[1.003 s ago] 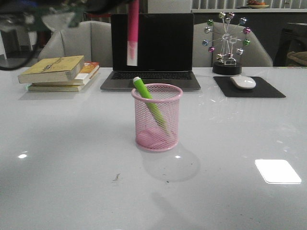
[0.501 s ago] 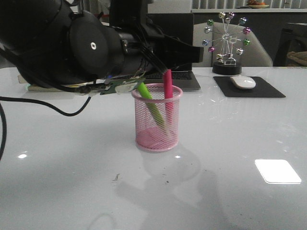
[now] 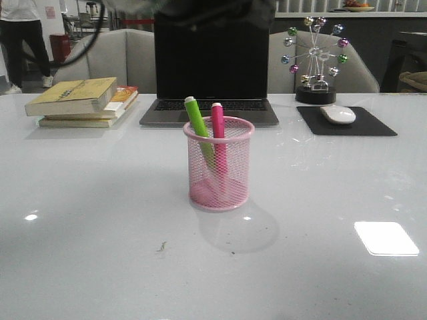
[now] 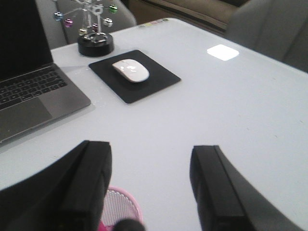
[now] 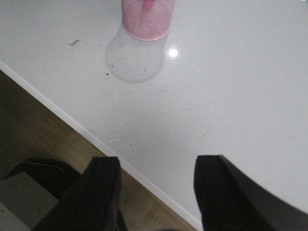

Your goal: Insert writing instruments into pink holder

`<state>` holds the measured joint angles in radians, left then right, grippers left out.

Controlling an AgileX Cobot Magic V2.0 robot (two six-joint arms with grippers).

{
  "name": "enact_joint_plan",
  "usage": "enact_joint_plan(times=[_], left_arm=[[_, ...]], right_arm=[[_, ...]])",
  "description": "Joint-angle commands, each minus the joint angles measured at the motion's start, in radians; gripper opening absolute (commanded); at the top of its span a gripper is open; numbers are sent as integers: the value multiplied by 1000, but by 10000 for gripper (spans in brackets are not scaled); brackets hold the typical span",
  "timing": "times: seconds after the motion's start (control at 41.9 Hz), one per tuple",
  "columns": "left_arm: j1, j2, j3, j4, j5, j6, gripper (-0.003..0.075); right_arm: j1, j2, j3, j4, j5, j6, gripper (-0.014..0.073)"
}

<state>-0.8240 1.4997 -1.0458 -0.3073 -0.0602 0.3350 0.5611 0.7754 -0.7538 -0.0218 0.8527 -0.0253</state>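
The pink holder [image 3: 219,164] stands mid-table with the lime green pen [image 3: 197,123] and the magenta pen [image 3: 218,127] both inside it, leaning together, tops above the rim. High above it my left gripper [image 4: 150,159] is open and empty; the holder's rim [image 4: 126,208] shows just below its fingers. Only a dark blur of that arm shows at the top of the front view. My right gripper [image 5: 156,169] is open and empty over the table's near edge, with the holder [image 5: 147,18] well away from it.
Behind the holder sits an open laptop [image 3: 211,70]. A stack of books [image 3: 83,101] lies at the back left. A white mouse [image 3: 338,114] on a black pad [image 3: 345,121] and a ball ornament [image 3: 315,60] are at the back right. A person [image 3: 20,40] stands far left.
The left arm carried the magenta pen down into the holder, let it go, and has lifted up to the top of the front view. The magenta pen now rests beside the green one.
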Motion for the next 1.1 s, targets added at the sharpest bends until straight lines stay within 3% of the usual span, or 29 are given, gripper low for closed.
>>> enact_joint_plan(times=[0.0,0.334,0.573,0.764,0.884,1.003,1.051,1.075], left_arm=[[-6,-152,-33,66,155,14,436],[-6,-453,-14,245,713,-18,436],[-6,-660,178,307,788,-72,436],[-6,-802,327,400,795,-275,418],[-6,-856,387,440,795,-291,283],[-6,-873,413,464,792,-291,88],[-6,-873,418,478,792,-289,99],[-6,-873,419,480,792,-289,104]], right_arm=[[-1,-7,-26,-2,-53,-2,459],[-1,-7,-26,-2,-53,-2,459],[-1,-7,-26,-2,-60,-2,459],[-1,4,-24,-2,-60,-2,448],[-1,7,-24,-2,-74,-6,317],[-1,7,-24,-2,-107,-14,94],[-1,7,-24,-2,-118,-14,15],[-1,7,-24,-2,-125,-14,24]])
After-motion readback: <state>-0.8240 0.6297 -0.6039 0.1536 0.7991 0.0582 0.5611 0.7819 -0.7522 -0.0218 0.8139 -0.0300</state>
